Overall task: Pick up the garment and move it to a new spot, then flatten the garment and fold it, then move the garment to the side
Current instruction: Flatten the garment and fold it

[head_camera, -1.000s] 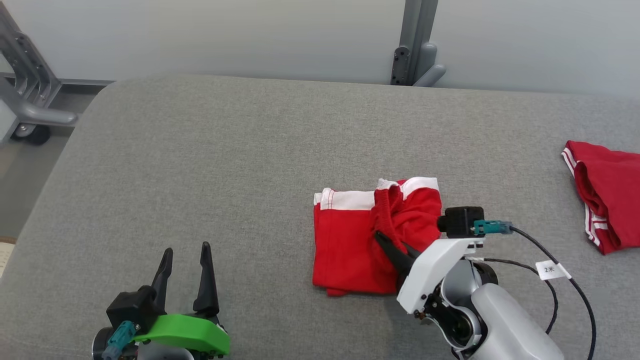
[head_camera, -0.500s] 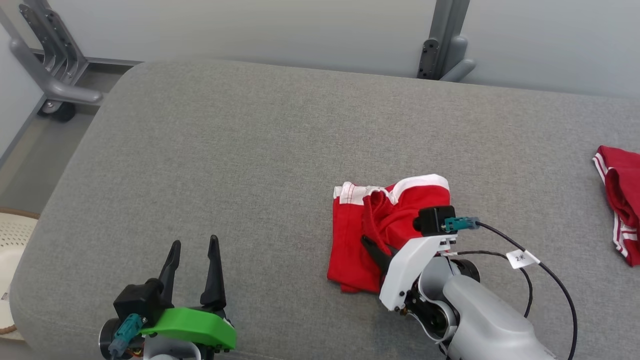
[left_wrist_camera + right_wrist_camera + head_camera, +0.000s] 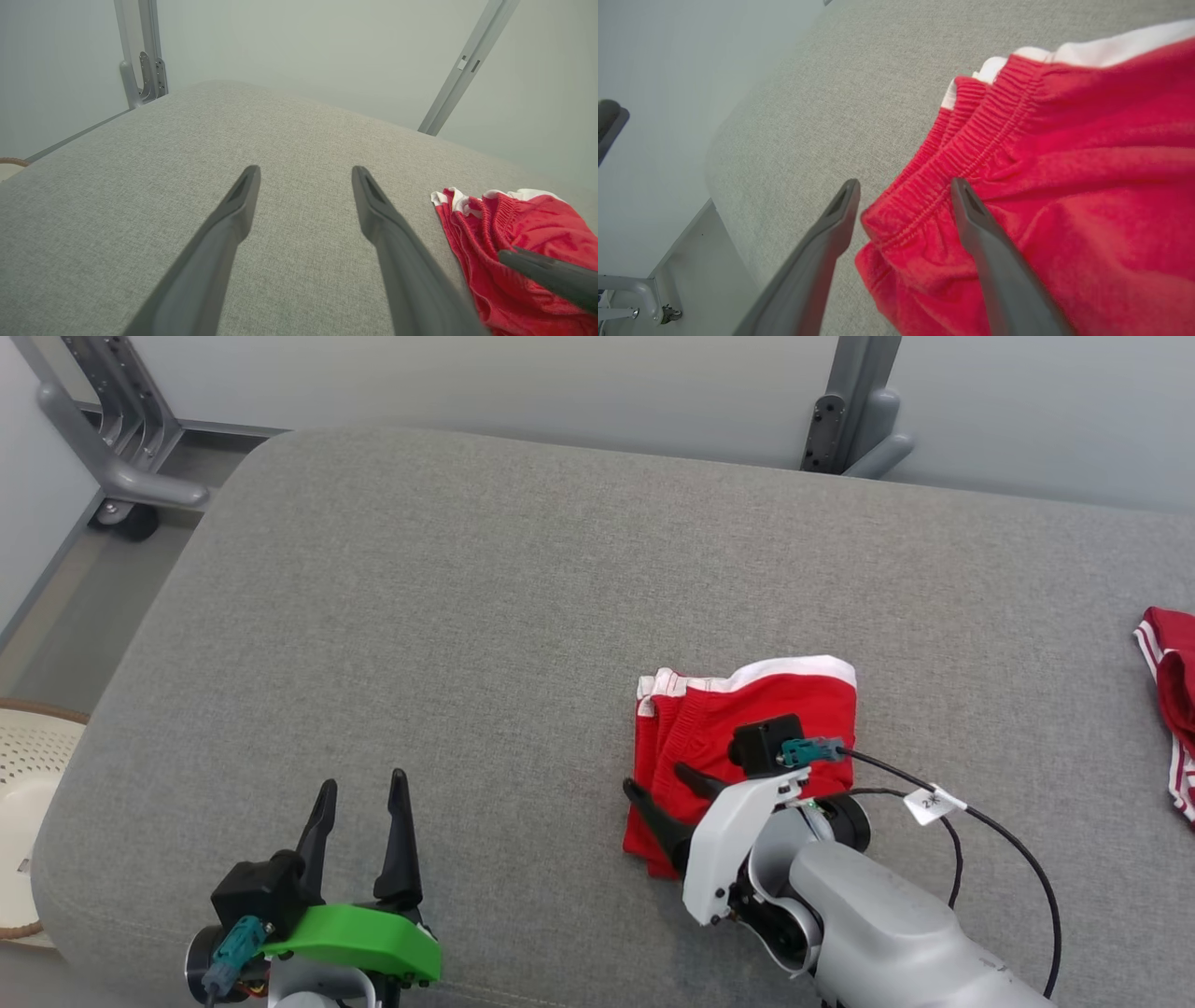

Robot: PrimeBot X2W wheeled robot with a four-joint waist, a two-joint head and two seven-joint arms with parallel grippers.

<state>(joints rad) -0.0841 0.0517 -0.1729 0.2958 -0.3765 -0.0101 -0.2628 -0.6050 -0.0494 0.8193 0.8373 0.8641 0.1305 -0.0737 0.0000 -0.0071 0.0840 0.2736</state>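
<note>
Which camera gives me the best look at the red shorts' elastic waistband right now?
Right wrist view: the waistband is close and sharp, its ribbing seen inside the open right pincer. Head view has it small and partly covered by that pincer. Left wrist view catches it near the right edge.

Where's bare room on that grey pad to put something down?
Bare: far half of the grey pad, and between left end effector and red shorts. Another gap between shorts and second red garment. Crowded where the right end effector straddles the shorts.
</note>
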